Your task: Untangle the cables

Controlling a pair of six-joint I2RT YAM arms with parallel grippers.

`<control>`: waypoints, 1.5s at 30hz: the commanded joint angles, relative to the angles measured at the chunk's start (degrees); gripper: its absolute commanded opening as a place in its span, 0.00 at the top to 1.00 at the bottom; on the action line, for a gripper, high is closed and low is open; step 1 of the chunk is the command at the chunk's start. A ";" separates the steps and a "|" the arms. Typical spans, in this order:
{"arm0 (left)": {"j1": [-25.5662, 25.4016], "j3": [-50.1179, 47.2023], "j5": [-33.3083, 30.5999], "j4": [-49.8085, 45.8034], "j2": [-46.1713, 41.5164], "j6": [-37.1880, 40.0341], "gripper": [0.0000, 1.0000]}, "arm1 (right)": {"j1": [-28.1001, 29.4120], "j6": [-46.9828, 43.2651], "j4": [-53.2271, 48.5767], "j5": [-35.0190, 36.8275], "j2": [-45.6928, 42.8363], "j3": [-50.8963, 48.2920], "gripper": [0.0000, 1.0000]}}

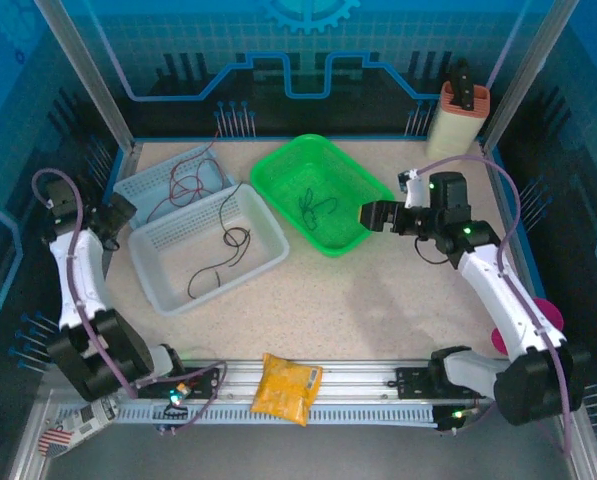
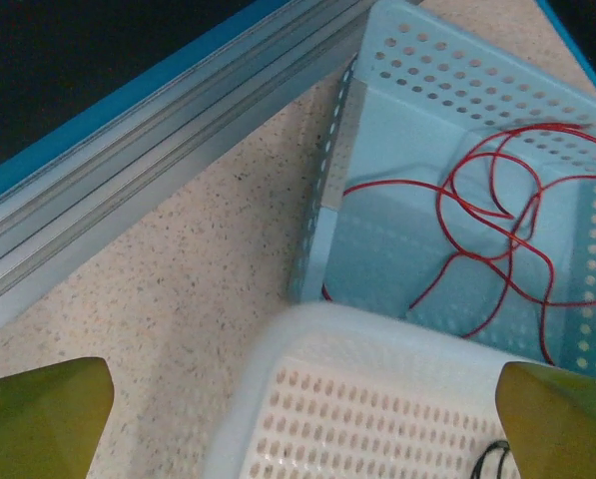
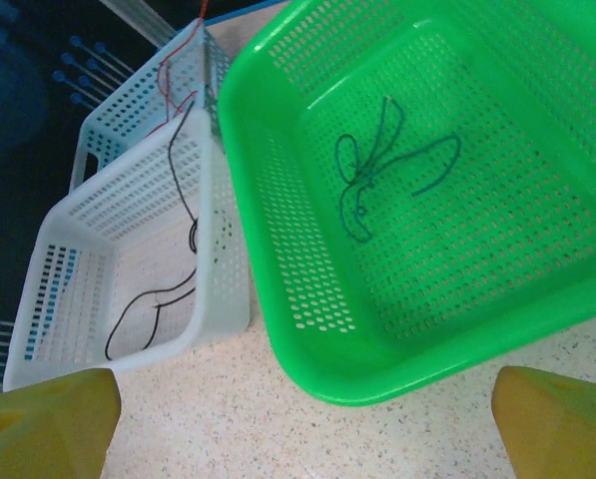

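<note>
Three cables lie apart, one per basket. The red cable (image 1: 183,185) (image 2: 515,238) sits looped in the light blue basket (image 1: 143,185) (image 2: 417,70) at the back left. A black cable (image 1: 225,255) (image 3: 158,299) lies in the white basket (image 1: 263,255) (image 2: 307,349). The dark green cable (image 1: 316,207) (image 3: 372,170) rests in the green basket (image 1: 363,175) (image 3: 377,384). My left gripper (image 1: 120,215) (image 2: 302,419) hangs open over the white basket's far-left corner, holding nothing. My right gripper (image 1: 373,215) (image 3: 302,424) stands open and empty at the green basket's right-hand corner.
A yellow snack bag (image 1: 286,388) lies on the front rail between the arm bases. A beige container (image 1: 458,120) stands at the back right corner. The aluminium frame rail (image 2: 158,150) runs close beside the blue basket. Bare tabletop (image 1: 358,300) stretches in front of the baskets.
</note>
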 commanded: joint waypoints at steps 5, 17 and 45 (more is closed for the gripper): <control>1.54 8.70 1.51 5.99 13.36 -2.79 0.01 | 0.58 4.69 4.06 1.97 2.11 2.45 0.02; 0.75 14.16 10.80 8.20 29.15 3.84 0.06 | -0.89 5.15 5.36 0.58 2.10 0.72 0.01; -3.09 20.40 6.70 1.72 22.03 1.62 0.07 | -4.86 3.13 2.37 -0.56 -1.41 -0.29 0.00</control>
